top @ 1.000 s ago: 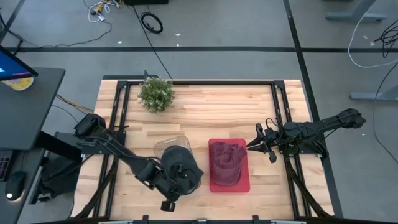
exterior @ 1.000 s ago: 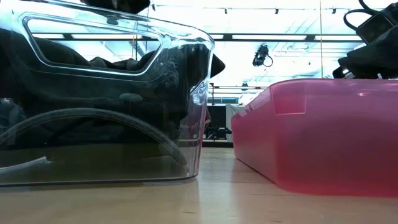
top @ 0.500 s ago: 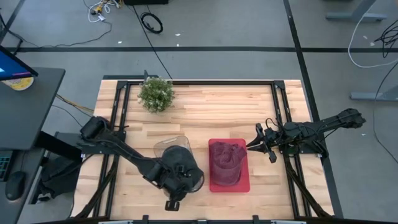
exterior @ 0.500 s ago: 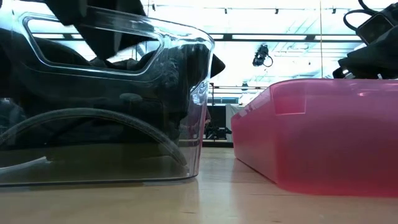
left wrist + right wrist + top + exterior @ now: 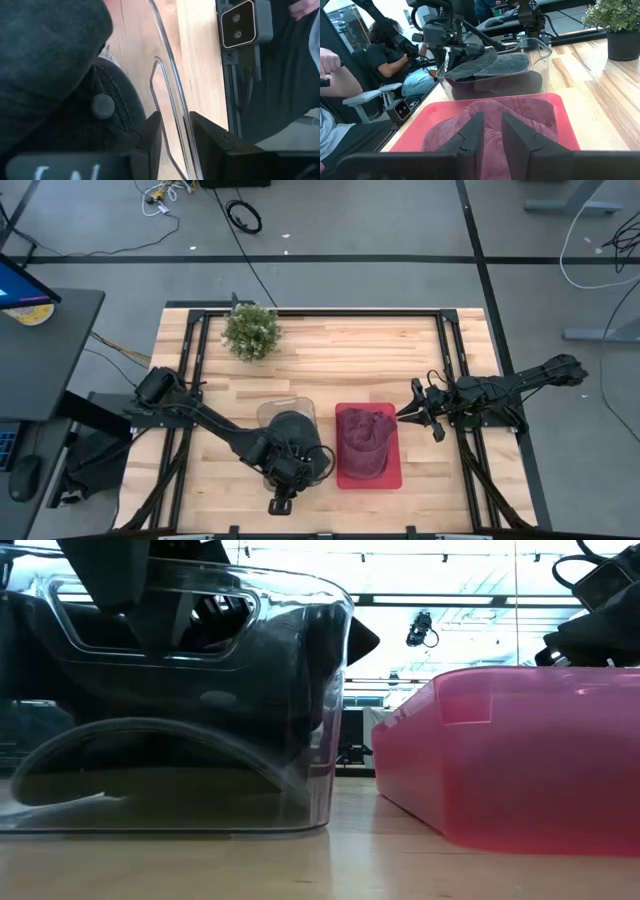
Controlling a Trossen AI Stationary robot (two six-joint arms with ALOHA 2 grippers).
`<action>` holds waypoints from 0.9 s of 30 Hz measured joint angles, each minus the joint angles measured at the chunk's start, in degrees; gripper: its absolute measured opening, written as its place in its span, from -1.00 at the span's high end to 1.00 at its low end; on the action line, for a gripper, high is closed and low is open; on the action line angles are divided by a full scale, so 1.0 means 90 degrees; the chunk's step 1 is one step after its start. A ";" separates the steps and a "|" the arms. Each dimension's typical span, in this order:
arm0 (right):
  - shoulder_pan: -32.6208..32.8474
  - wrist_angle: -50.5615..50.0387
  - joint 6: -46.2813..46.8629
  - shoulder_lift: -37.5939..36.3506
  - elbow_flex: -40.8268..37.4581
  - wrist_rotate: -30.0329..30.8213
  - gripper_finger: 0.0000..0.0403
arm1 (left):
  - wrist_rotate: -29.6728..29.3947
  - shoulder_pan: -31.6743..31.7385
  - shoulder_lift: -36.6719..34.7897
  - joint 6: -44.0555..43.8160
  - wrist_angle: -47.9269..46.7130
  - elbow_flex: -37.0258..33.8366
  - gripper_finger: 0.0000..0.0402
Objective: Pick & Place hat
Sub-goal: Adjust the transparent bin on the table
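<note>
Here, in the left wrist view, the left gripper [image 5: 172,137] has one finger [image 5: 150,135] inside the clear bin [image 5: 167,95] and the other outside, the two set around the bin's thin wall at its cut-out handle; whether they pinch it or merely straddle it cannot be told. A dark hat [image 5: 55,75] fills the upper left of that frame, its top button [image 5: 102,106] showing just beside the inner finger. In the high view the same gripper [image 5: 290,470] sits low and centre, over the near edge of the bin [image 5: 283,412], with the hat [image 5: 293,430] inside it.

The right gripper [image 5: 405,413] hangs at centre right of the high view, just beside the red tray's [image 5: 390,476] right edge. Its fingers [image 5: 470,132] stand slightly apart and hold nothing, pointing over a maroon hat [image 5: 495,120] lying in the tray [image 5: 420,125]. A potted plant [image 5: 250,330] stands on the wooden table [image 5: 340,355] at upper left. A person [image 5: 385,50] sits at the upper left of the right wrist view.
</note>
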 joint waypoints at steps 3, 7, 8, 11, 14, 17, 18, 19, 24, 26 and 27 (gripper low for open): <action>0.0002 0.0004 0.0001 -0.0002 0.0000 0.0000 0.66 | -0.0003 0.0002 -0.0010 0.0117 -0.0022 0.0000 0.62; 0.0002 0.0005 0.0002 -0.0002 0.0000 0.0001 0.66 | 0.0020 0.0024 0.0004 0.0128 -0.0206 -0.0010 0.85; 0.0001 0.0007 0.0000 -0.0002 0.0000 0.0000 0.66 | 0.0025 0.0029 0.0002 0.0119 -0.0241 -0.0010 0.91; 0.0001 0.0011 0.0002 -0.0002 0.0000 0.0001 0.66 | -0.0027 0.0029 -0.0003 0.0151 -0.0261 -0.0010 0.96; 0.0002 0.0011 0.0002 -0.0002 0.0000 0.0001 0.66 | -0.0020 0.0029 -0.0003 0.0174 -0.0253 -0.0010 0.96; 0.0002 0.0010 0.0002 -0.0002 0.0000 0.0000 0.66 | -0.0021 0.0029 -0.0003 0.0096 -0.0251 -0.0010 0.97; 0.0000 0.0010 0.0002 -0.0002 0.0000 0.0000 0.66 | -0.0019 0.0029 -0.0003 0.0014 -0.0246 -0.0011 0.97; 0.0002 0.0010 0.0002 -0.0002 0.0000 0.0000 0.66 | -0.0019 0.0029 -0.0003 -0.0099 -0.0212 -0.0010 0.97; 0.0000 0.0010 0.0001 -0.0002 0.0000 0.0002 0.66 | 0.0008 0.0029 0.0011 -0.0596 0.0371 -0.0017 0.87; 0.0000 0.0010 0.0000 0.0000 0.0000 0.0000 0.66 | 0.0013 0.0032 0.0011 -0.0599 0.0664 -0.0017 0.83; 0.0002 0.0010 0.0002 -0.0002 0.0000 0.0000 0.66 | 0.0019 0.0050 0.0011 -0.0598 0.0745 -0.0017 0.82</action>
